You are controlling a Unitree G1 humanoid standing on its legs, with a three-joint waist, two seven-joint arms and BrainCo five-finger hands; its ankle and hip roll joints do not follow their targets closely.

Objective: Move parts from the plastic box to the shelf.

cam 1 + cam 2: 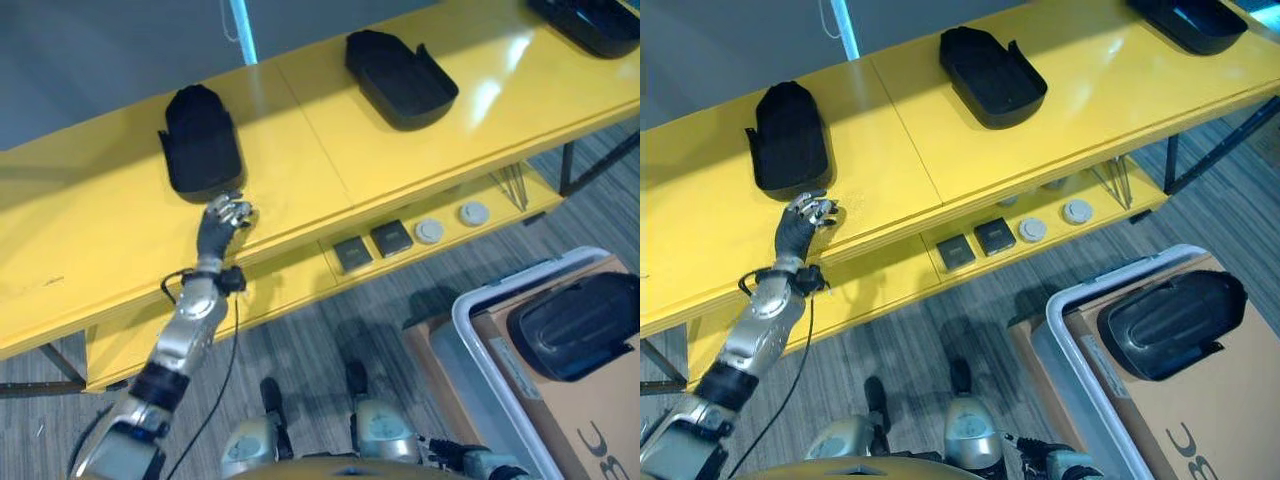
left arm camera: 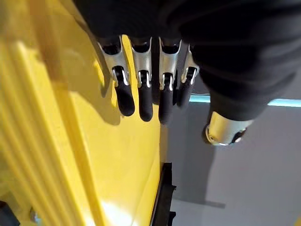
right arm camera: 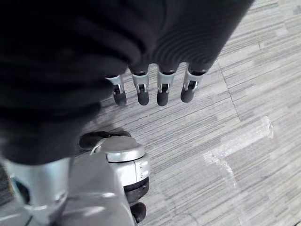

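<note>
A black moulded part point(image 1: 200, 140) lies on the yellow shelf point(image 1: 320, 150) at the left. My left hand point(image 1: 226, 214) hovers at the shelf's front edge just below that part, fingers point(image 2: 146, 101) relaxed and holding nothing. Two more black parts point(image 1: 400, 78) point(image 1: 590, 22) rest further right on the shelf. At the lower right stands the plastic box point(image 1: 520, 278), where another black part point(image 1: 575, 325) lies on brown cardboard. My right hand point(image 3: 162, 92) hangs over the grey floor, its fingers straight and empty.
A lower yellow shelf board point(image 1: 300, 285) carries two small dark square pieces point(image 1: 372, 247) and four round discs point(image 1: 450, 222). Dark metal shelf legs point(image 1: 570, 165) stand at the right. Grey plank floor point(image 1: 320, 340) lies between shelf and box.
</note>
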